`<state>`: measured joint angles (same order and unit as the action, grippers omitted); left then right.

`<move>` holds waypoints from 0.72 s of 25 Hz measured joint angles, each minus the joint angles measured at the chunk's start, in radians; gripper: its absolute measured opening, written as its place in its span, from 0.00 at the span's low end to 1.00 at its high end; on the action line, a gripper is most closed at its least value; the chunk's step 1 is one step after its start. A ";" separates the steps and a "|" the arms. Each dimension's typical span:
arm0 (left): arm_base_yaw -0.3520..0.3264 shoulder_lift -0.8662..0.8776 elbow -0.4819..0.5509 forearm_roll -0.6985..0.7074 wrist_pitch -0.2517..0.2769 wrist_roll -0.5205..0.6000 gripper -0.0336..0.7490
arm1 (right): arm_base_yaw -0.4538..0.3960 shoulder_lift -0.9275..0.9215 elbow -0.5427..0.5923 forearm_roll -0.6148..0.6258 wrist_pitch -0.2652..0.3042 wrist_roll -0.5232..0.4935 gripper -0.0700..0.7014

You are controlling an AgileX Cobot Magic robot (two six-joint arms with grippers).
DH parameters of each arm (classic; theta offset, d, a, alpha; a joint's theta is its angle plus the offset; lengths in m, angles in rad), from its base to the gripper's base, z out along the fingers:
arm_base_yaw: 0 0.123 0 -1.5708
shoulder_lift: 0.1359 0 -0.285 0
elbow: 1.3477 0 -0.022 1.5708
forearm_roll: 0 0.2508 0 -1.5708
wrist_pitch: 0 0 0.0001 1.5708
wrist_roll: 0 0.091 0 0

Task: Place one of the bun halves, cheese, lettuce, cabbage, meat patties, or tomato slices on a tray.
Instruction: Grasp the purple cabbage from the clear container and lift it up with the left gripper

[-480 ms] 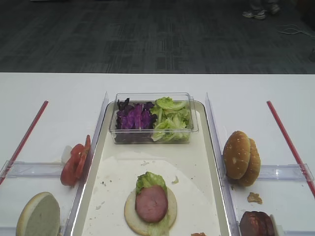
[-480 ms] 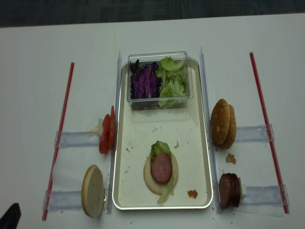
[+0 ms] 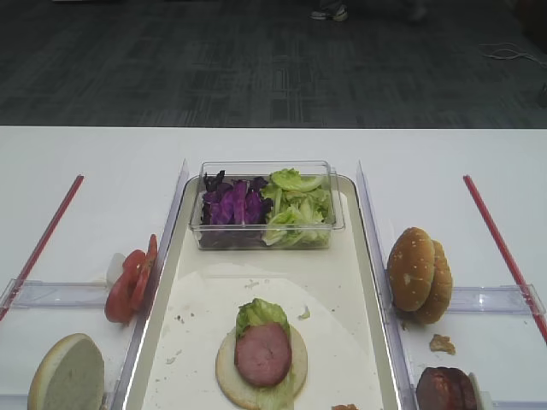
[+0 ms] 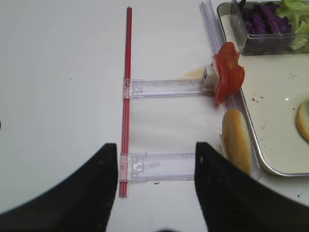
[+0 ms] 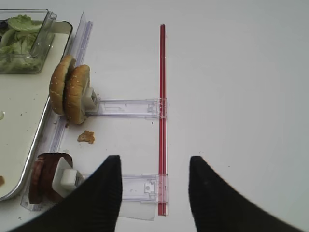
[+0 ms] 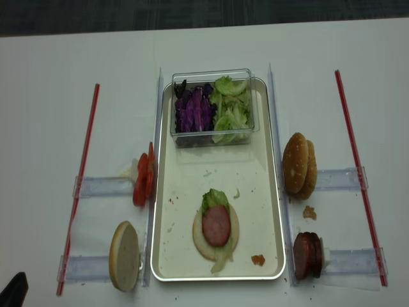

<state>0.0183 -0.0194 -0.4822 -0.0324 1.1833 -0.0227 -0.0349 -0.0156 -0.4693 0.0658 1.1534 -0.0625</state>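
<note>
Between my left jaws [image 4: 155, 186], spread wide and holding nothing, lies bare desk [image 4: 63, 72] and a clear holder [image 4: 157, 166]. My right jaws [image 5: 154, 193] gape equally empty. Just beyond the left ones a bun half [image 4: 236, 140] stands on edge beside the tray [image 4: 270, 169], whose long axis runs away from me. On it rests a bun base [image 3: 231, 376] with lettuce [image 3: 256, 312] and a patty [image 3: 262, 353].

Beyond the black, finely ribbed left gripper [image 4: 155, 186] fingers stands a bright red tomato slice [image 4: 228, 72] and a golden-brown bun half [image 4: 236, 146]. Ahead of the matching black right gripper [image 5: 154, 191] — two speckled tan bun halves [image 5: 71, 92], dark reddish-brown meat patties [image 5: 42, 176], a thin red strip [image 5: 162, 116] on white table [image 5: 241, 72].
</note>
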 joint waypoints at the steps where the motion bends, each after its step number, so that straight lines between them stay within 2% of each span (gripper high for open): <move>1: 0.000 0.000 0.000 0.000 0.000 0.000 0.49 | 0.000 0.000 0.000 0.000 0.000 0.000 0.55; 18: 0.000 0.000 0.000 0.000 0.000 0.000 0.49 | 0.000 0.000 0.000 0.000 0.000 0.000 0.55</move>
<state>0.0183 -0.0194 -0.4822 -0.0324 1.1833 -0.0227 -0.0349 -0.0156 -0.4693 0.0658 1.1534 -0.0625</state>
